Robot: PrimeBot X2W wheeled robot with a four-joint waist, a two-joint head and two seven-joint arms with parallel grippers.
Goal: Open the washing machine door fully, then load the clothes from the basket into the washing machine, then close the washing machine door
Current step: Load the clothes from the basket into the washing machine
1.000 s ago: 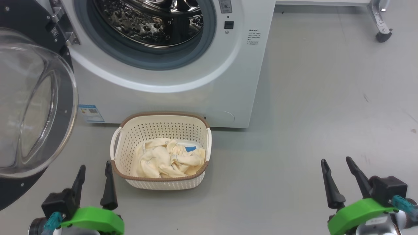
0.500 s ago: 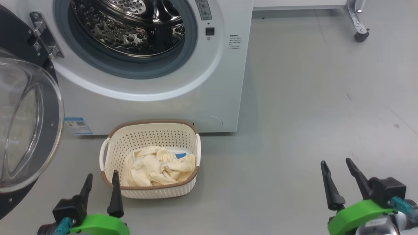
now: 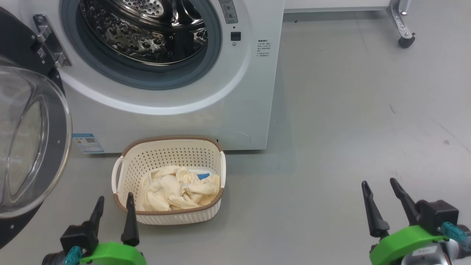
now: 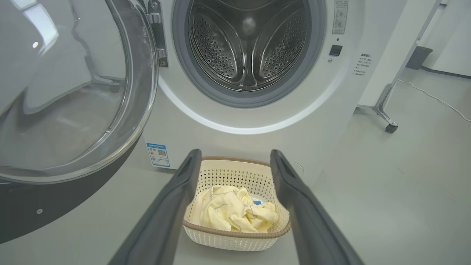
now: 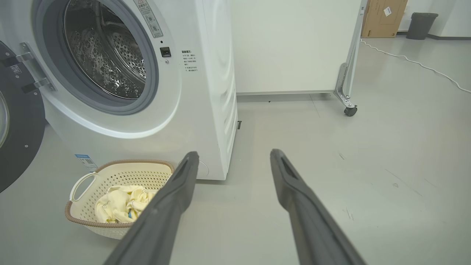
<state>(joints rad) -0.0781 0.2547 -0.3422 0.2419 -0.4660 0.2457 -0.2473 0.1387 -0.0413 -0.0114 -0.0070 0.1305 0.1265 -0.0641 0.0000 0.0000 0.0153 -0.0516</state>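
Washing machine (image 3: 250, 92): white front-loader, stood on the grey floor (image 3: 331, 129); the steel drum (image 3: 147, 33) is exposed inside a grey gasket.
Washing machine door (image 3: 33, 140): swung open on the hinge at the left of the opening; the glass bowl is turned outward, with the black rim around it.
Basket (image 3: 173, 158): set upright on the floor just in front of the machine, below the opening.
Clothes (image 3: 180, 187): cream bundle with a blue patch, crumpled inside the basket below its rim.
Left tool (image 3: 114, 198): fingers spread apart, nothing gripped; placed at the basket's near left corner and pointed towards the machine. Contact with the basket cannot be determined. In the left wrist view, basket and clothes are framed between the fingers.
Right tool (image 3: 379, 182): fingers spread apart, nothing gripped; positioned over bare floor, well apart from the basket, on its right.
Sticker (image 3: 87, 142): blue, noted low on the machine front, left of the basket.
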